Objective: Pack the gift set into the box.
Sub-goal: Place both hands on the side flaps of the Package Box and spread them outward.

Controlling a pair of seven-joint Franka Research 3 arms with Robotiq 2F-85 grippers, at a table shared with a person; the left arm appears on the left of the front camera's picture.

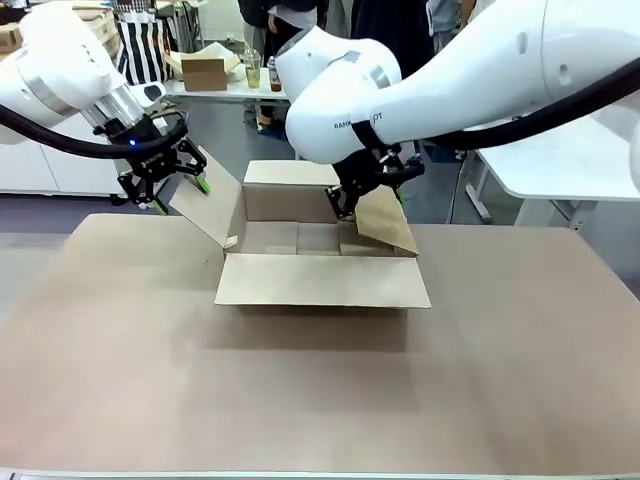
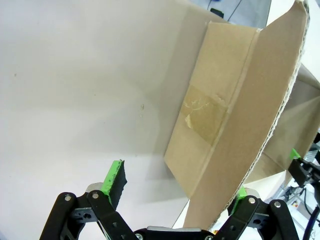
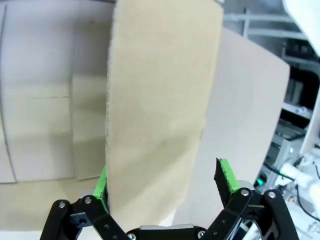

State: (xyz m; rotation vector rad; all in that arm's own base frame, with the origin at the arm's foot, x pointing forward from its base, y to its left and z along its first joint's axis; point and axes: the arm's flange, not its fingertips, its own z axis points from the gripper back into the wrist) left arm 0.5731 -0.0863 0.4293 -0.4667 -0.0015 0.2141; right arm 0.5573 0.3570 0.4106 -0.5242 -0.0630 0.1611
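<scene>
Front flap (image 1: 322, 281) flat; brown corrugated box (image 1: 290, 205) open, side flaps (image 1: 205, 197) raised.

left arm (image 1: 55, 65): showing white rounded shells, black cable (image 1: 45, 138) trailing | right arm (image 1: 470, 80): bearing black lettering | left gripper (image 2: 177, 182), right gripper (image 3: 164, 180): showing black linkages, silver screws, green pads (image 2: 114, 176)

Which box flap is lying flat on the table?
None; the near flap, closest to the camera, sticks out above the table. The left flap, right flap and far flap are all raised.
</scene>
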